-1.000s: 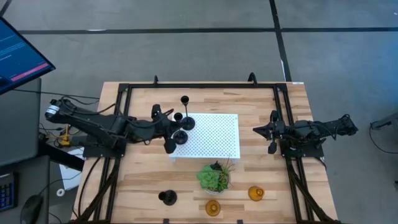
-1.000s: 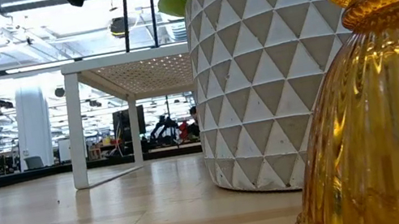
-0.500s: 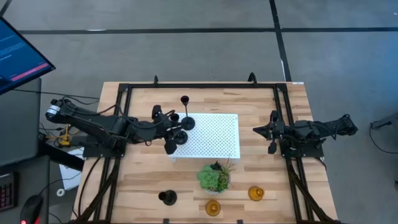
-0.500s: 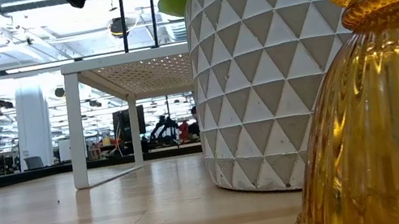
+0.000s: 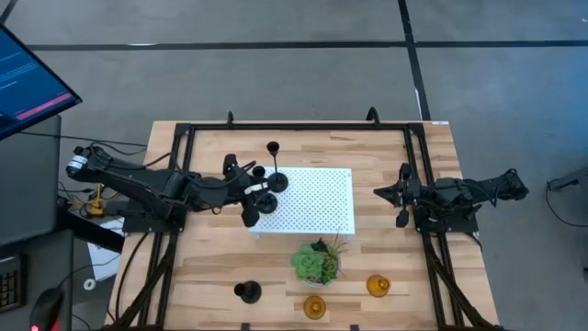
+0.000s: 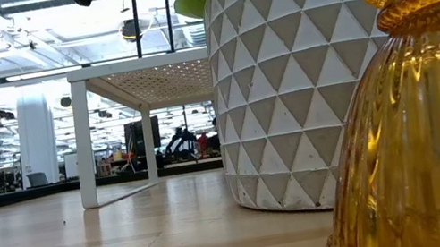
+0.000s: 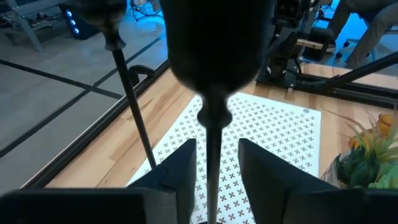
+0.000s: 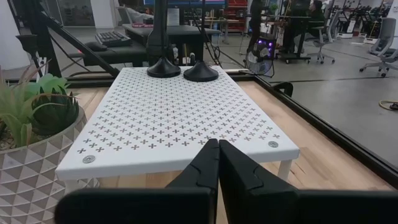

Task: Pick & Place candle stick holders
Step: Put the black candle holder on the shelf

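Note:
Two black candle stick holders stand by their round bases on the left end of the white perforated stand [image 5: 317, 198]. The nearer one [image 7: 211, 99] has its stem between the open fingers of my left gripper [image 7: 212, 171] [image 5: 261, 192], and I see no touch. The farther one [image 7: 130, 99] has a thin stem. A third black holder [image 5: 273, 148] stands on the table near the front edge. Two amber holders [image 5: 314, 306] [image 5: 378, 286] stand at the front. My right gripper [image 8: 217, 163] [image 5: 380, 192] waits shut at the stand's right end.
A green plant in a white faceted pot [image 5: 317, 262] stands just in front of the stand, between it and the amber holders. A black frame [image 5: 294, 126] runs round the table's back and sides. A monitor [image 5: 28, 78] stands off the table's left.
My left gripper has opened and let go of the nearer black holder's stem. The holder stays upright on the stand's left end. The arm itself has hardly shifted.

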Tool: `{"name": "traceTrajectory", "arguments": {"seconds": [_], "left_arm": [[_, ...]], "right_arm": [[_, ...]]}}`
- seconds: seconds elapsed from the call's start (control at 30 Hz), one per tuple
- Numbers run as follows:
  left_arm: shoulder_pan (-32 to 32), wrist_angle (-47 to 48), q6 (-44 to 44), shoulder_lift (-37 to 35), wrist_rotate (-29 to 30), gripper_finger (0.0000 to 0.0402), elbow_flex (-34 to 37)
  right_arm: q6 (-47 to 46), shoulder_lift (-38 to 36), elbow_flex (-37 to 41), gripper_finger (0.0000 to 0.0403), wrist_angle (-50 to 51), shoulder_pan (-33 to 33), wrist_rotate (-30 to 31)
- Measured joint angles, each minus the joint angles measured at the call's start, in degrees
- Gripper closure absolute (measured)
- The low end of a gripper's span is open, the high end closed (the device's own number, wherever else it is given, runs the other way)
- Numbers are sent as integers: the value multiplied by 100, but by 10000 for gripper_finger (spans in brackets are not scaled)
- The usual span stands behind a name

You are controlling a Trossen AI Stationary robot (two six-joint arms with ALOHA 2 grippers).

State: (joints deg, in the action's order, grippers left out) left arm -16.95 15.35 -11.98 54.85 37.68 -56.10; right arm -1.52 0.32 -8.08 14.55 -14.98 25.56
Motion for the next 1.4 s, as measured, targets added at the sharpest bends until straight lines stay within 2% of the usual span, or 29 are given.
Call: {"name": "traceTrajectory", "arguments": {"seconds": [0.3,0.47,0.8,0.87,1.0,1.07,1.27,1.4], "left_arm": [[-73,575,-12,-341,0,231,0],[-256,635,-49,-581,-40,232,0],[-793,1184,-355,-1052,-813,250,0],[-901,1481,-487,-1147,-1036,256,0],[-1107,2071,-503,-1163,-1858,275,6],[-1230,2041,-497,-1125,-2173,289,138],[-1622,2005,-486,-980,-2295,344,839],[-1883,1486,-266,-929,-2292,389,1343]], "right_arm": [[0,-1,0,403,-10,2,-1],[0,-1,0,403,-11,1,-1],[-2,1,0,403,-20,1,-2],[-2,2,0,403,-20,0,-2],[-2,2,0,403,-23,0,-2],[-44,2,0,403,-23,0,0],[-215,2,0,403,-23,0,-4],[-425,2,0,403,-14,0,-4]]}}
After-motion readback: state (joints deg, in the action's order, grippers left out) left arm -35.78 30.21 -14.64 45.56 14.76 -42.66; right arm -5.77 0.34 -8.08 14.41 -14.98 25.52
